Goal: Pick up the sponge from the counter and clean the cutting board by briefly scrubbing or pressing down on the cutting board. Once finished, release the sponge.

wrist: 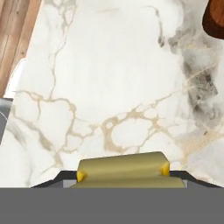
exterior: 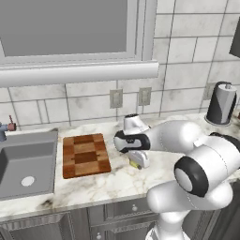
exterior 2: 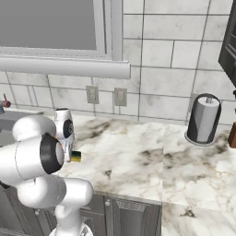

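A: Gripping the sponge [wrist: 122,168], is the claw [exterior: 137,161] clenching it?
B: Seemingly yes; it is sitting low over the counter [exterior: 122,180], right of the board [exterior: 85,154]. Carrying leftward and pressing down are coming next.

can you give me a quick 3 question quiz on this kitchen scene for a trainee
1. True or false: the sponge already lies on the cutting board.
2. What stands on the counter by the back wall, on the side away from the sink? A) kettle B) paper towel roll C) toaster
3. Fill in: the hand is down at the sponge, on the counter beside the ____.

Key:
1. False; the sponge is on the counter, off the board.
2. B, the paper towel roll.
3. Cutting board.
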